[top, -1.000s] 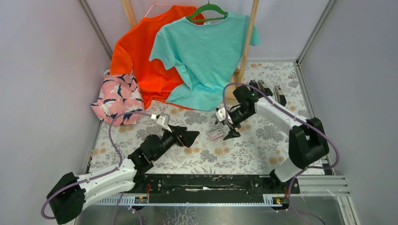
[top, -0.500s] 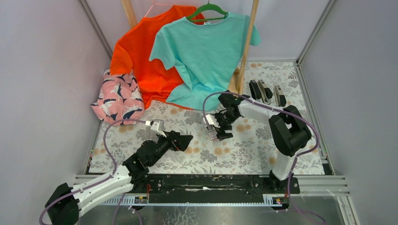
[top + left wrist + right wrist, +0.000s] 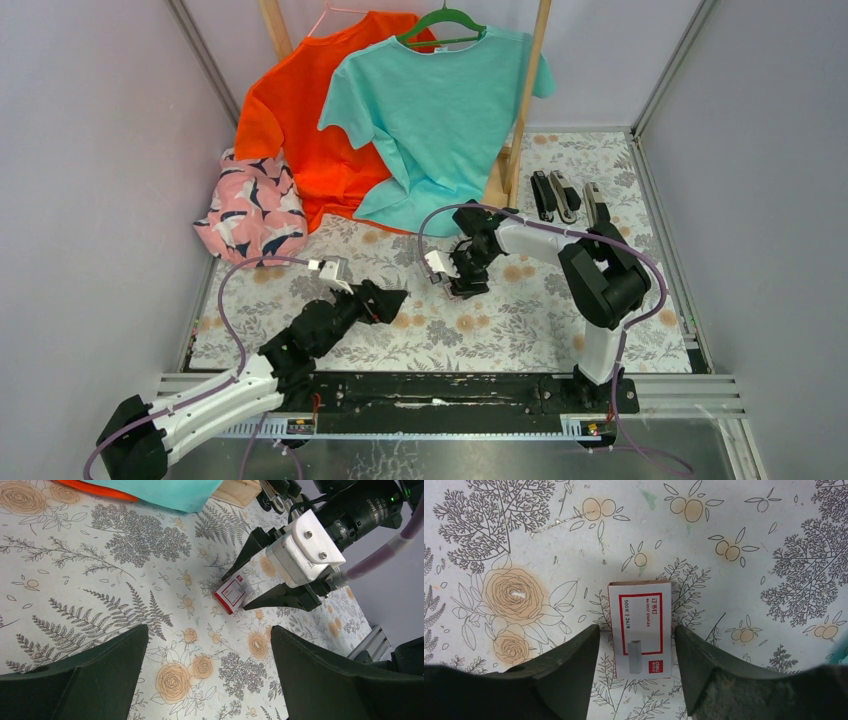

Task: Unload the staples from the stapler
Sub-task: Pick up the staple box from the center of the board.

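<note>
Three staplers (image 3: 563, 195) lie side by side at the back right of the table, far from both grippers. I cannot make out any loose staples. A small white-and-red staple box (image 3: 640, 625) lies flat on the floral cloth; it also shows in the left wrist view (image 3: 231, 594). My right gripper (image 3: 636, 630) is open and low over the box, one finger on each side, not touching it. In the top view the right gripper (image 3: 452, 283) hides the box. My left gripper (image 3: 209, 630) is open and empty, left of the box (image 3: 398, 297).
A wooden rack (image 3: 527, 95) holds a teal shirt (image 3: 435, 110) and an orange shirt (image 3: 300, 130) at the back. A pink patterned cloth (image 3: 250, 205) lies at the back left. Grey walls close in both sides.
My right gripper has swung left and down from beside the box to straddle it. My left gripper has drawn back slightly to the left. The box has not moved.
</note>
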`<state>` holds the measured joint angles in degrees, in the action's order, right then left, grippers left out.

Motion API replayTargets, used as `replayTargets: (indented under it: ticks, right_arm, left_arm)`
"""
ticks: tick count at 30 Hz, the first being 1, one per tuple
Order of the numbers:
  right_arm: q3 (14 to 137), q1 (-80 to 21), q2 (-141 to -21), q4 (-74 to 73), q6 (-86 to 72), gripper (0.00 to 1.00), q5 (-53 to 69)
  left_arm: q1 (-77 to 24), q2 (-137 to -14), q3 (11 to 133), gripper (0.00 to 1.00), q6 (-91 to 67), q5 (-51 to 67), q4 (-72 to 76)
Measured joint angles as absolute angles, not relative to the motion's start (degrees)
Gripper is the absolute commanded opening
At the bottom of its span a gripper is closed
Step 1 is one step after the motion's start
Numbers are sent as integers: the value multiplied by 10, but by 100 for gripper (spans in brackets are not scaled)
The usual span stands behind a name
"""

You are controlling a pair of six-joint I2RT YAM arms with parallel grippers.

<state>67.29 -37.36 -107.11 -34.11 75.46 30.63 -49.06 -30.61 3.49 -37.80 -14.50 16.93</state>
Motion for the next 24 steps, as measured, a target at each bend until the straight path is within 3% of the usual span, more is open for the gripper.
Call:
replayTargets:
  ticks: [16,24]
  right_arm:
    - [651,-378,-1051,-323,745,48,279]
    - [624,-322,-1027,-324,742,46,265]
  left_arm:
    - [-491,-306,35,100,-378,-156,158]
    - [-491,-306,35,100,-378,-156,158]
